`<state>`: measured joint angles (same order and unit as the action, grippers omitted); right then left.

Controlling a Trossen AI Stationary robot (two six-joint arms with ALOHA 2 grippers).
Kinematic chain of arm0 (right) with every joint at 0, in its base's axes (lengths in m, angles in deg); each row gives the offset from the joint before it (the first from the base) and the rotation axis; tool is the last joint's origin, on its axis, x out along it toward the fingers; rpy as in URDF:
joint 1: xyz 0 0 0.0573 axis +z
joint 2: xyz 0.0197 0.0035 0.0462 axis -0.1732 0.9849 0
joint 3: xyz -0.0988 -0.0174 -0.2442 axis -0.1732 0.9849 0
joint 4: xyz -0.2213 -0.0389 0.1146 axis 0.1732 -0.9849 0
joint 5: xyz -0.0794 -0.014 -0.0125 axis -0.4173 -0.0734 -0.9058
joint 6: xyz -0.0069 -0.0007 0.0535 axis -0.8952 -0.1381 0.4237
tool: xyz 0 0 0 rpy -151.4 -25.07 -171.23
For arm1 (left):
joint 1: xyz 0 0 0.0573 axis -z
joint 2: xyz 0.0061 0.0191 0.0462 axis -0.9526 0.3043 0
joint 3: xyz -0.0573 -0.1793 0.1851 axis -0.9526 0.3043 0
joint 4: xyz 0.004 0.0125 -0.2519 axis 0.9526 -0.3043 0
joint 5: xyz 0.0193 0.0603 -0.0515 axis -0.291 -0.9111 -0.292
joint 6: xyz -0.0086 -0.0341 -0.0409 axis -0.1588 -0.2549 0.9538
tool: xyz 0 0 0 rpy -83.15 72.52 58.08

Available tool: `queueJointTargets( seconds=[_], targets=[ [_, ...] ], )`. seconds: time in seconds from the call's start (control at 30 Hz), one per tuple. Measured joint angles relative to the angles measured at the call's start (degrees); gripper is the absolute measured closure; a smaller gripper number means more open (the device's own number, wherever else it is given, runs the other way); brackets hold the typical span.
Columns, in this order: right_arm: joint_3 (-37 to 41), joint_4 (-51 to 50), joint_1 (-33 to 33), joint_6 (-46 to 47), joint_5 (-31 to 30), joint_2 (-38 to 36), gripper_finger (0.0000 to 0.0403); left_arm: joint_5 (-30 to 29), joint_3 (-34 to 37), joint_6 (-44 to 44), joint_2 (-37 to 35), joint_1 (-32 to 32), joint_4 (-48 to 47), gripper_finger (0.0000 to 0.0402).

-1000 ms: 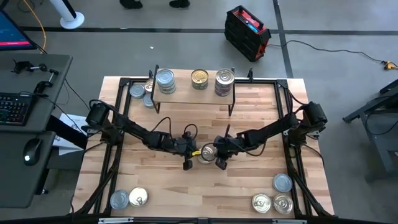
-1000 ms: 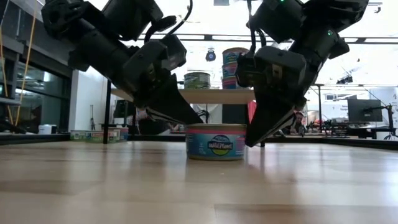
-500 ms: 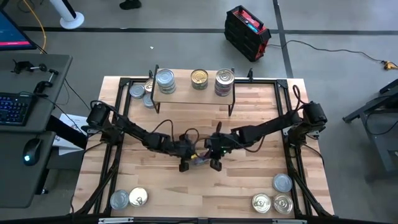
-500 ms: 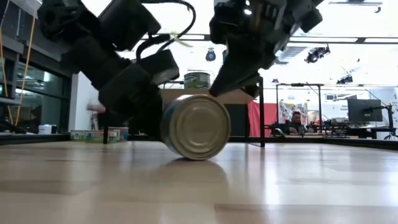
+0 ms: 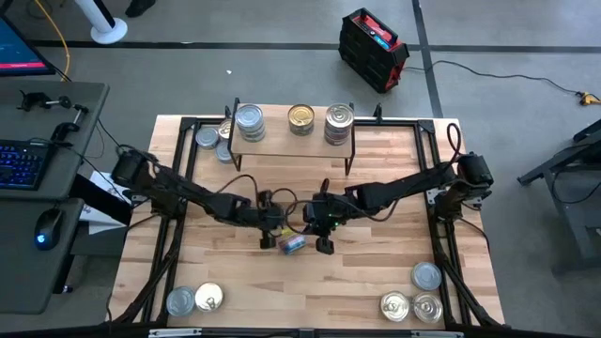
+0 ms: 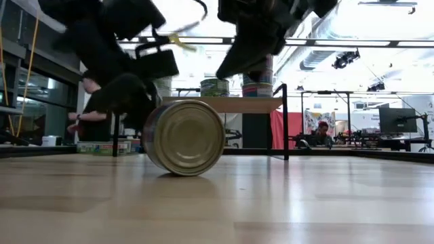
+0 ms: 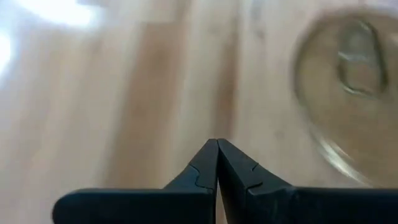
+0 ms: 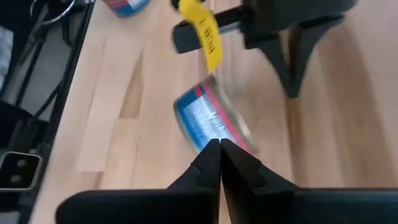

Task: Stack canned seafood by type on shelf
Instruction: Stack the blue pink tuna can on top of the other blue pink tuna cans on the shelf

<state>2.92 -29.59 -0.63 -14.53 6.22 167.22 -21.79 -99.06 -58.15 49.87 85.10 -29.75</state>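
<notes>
A grey workshop floor is surrounding the pale wooden desk (image 5: 376,282), and you are working right at the centre of the frame. The shelf (image 5: 291,143) is sitting at the upper middle of the high view with three stacks of tins on its board, and more tins are waiting at the lower left and lower right corners of the desk.

Your loose tin (image 5: 292,244) is lying tipped on its side just below centre, between the two end effectors. In the low view its flat gold end (image 6: 188,137) is facing the camera, so its short axis is running level with the desk, toward the lower edge of the high view; it is resting on its curved wall and looking ready to roll.

The left end effector (image 5: 266,243) is hanging just left of the tin with its fingers pressed together and gripping nothing. The right end effector (image 5: 324,248) is just right of it, likewise closed and empty.

You are, by my reading, in the pick-up step, and the tin is not yet in hand. Your next move is calling for opened fingers on one arm, a steadying of the tin, ideally getting it upright, then a lift toward the matching stack on the shelf.
</notes>
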Motion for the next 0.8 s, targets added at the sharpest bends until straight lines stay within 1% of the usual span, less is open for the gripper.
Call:
queueJointTargets(
  seconds=[0.1,0.17,0.33,0.43,0.5,0.6,0.8],
  targets=[
    [-1.8,-0.4,-0.2,-6.9,1.2,0.0,0.0376,-3.7,2.6,1.0,-5.4,0.0,-2.5,0.0401],
    [-3.6,-0.8,-0.1,-10.2,1.7,0.8,0.0349,-5.3,5.5,4.8,-9.6,0.0,-2.8,0.0401],
    [-9.3,-4.6,0.1,-16.3,2.7,5.6,0.0246,-11.0,12.4,19.5,-19.6,2.1,-2.8,0.0401],
    [-13.1,-7.8,0.0,-19.2,5.7,9.0,0.0185,-14.9,14.7,26.2,-23.9,4.6,-2.4,0.0401],
    [-15.5,-9.4,-0.2,-21.4,7.6,10.9,0.0154,-17.0,15.6,29.3,-25.6,6.2,-2.6,0.0401],
    [-17.6,-11.3,-0.4,-24.4,7.4,13.1,0.0129,-19.0,15.8,33.0,-26.5,8.0,-2.8,0.0401],
    [-18.4,-11.1,-0.4,-27.7,6.6,16.4,0.0123,-19.8,15.8,36.8,-26.5,10.0,-2.4,0.0401]
  ],
)
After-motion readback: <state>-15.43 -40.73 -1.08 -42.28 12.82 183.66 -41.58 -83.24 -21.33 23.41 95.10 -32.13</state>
